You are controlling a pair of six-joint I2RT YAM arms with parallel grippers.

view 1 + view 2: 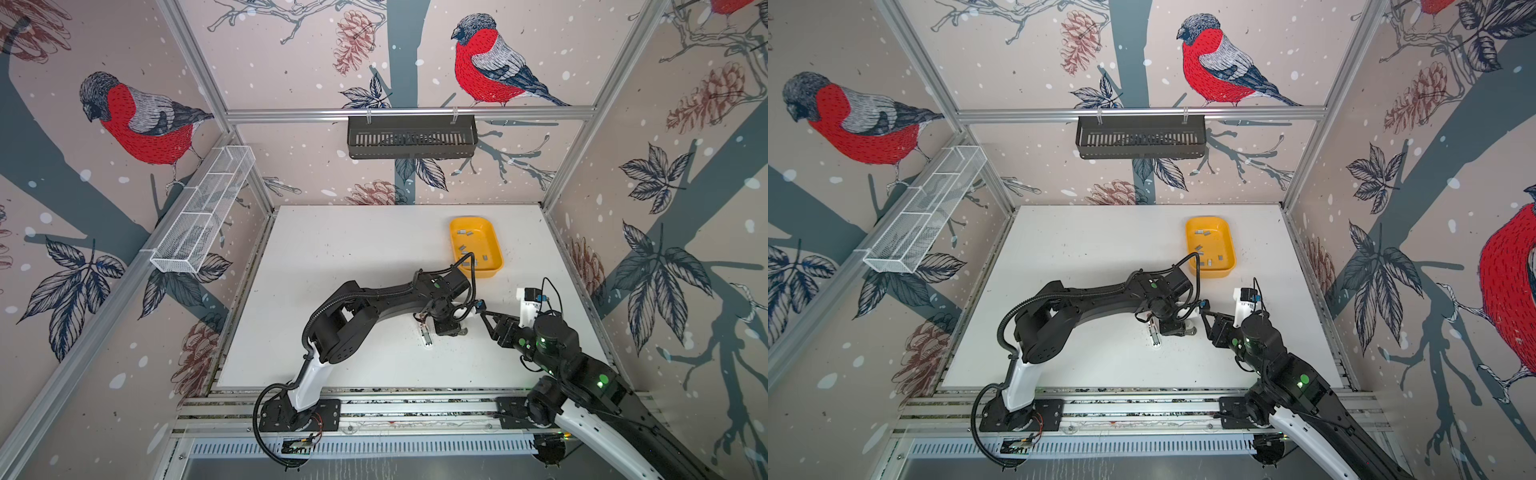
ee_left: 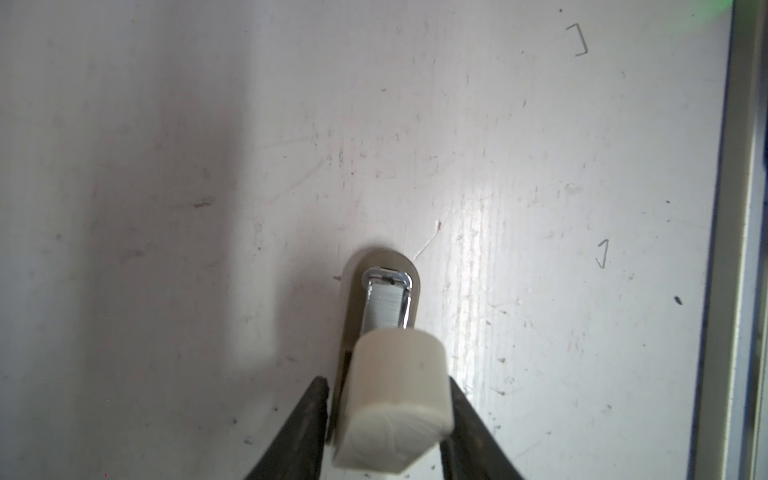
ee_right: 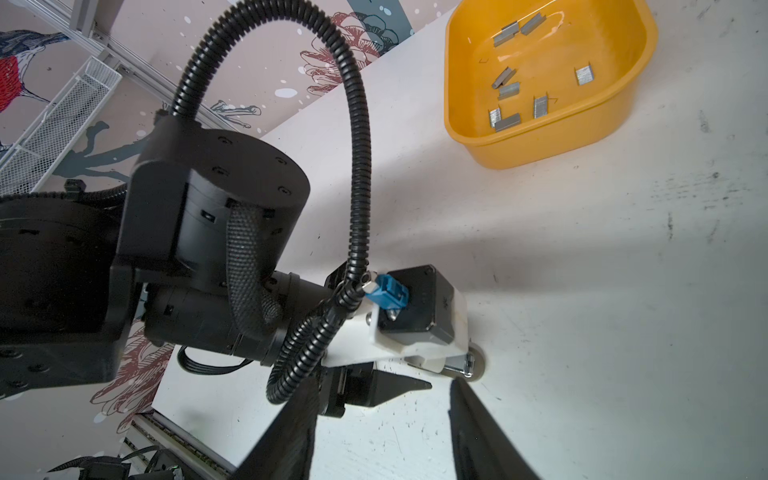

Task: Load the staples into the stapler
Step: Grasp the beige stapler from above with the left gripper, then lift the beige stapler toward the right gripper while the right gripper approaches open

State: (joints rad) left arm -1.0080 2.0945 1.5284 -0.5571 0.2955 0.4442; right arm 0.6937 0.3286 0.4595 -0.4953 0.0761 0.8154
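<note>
Tabletop [image 1: 353, 249] scuffed white, walls [image 1: 291, 62] bird-printed, staples [image 1: 464, 232] in tray [image 1: 492, 272]

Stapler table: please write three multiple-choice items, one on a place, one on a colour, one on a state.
1. The loose staple strips lie: A in the tray; B in a glass jar; C in a drawer.
2. The tray is: A black; B yellow; C white.
3. The stapler's channel is: A shut; B open and empty; C open, with staples in it.
Key: 1 A, grey strips lie on its floor; 2 B, its walls are yellow; 3 C, the left wrist view shows staples in it.
</note>
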